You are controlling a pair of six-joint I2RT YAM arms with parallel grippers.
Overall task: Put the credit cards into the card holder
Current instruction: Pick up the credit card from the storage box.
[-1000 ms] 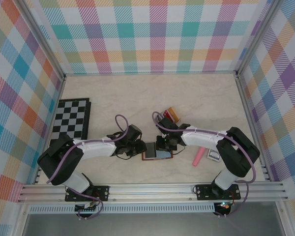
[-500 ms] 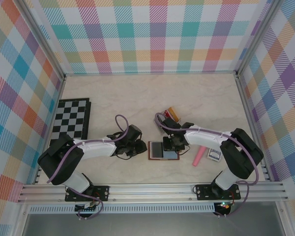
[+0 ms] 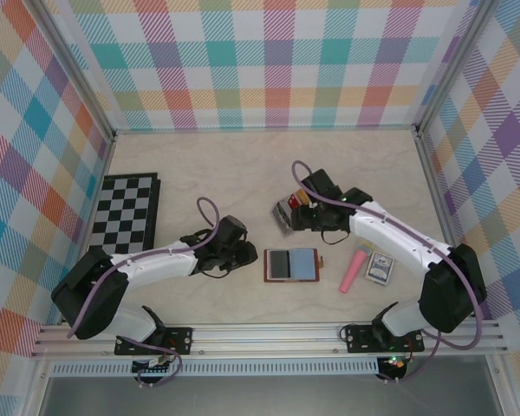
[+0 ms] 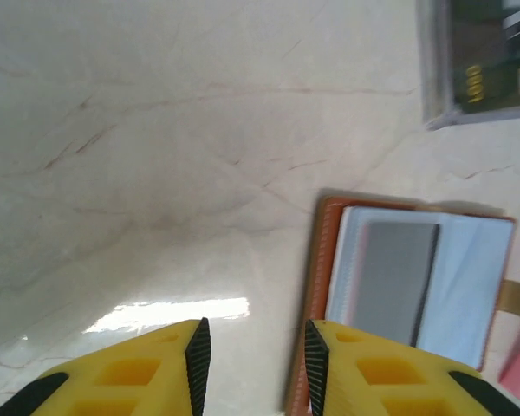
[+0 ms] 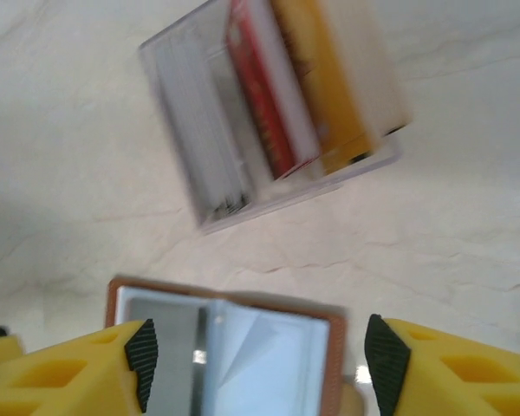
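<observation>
We counted two arms, and both had their fingers released. The left fingers (image 3: 245, 257) hovered just left of the card holder (image 3: 291, 264), a little apart, with bare counter (image 3: 208, 165) between them. The right fingers (image 3: 303, 217) stood wide apart near the clear rack (image 3: 286, 212) and grasped nothing.

There was one card holder. It lay open and flat at the near middle of the counter, with its pale blue inside facing up. One dark grey card (image 4: 394, 277) sat in its left half. The one rack stood just on the far side of the holder.

In the right wrist view the rack held one red card (image 5: 262, 95) and one yellow-orange card (image 5: 325, 78), upright side by side. The pale cards next to them were too blurred for us to count. The left wrist view gave us another side of the rack, where one black card (image 4: 485, 52) with gold print was seen. The top view added one pink stick (image 3: 354, 270) and one small box (image 3: 380, 267) to the right of the holder, and one chessboard (image 3: 126, 208) at the far left.
</observation>
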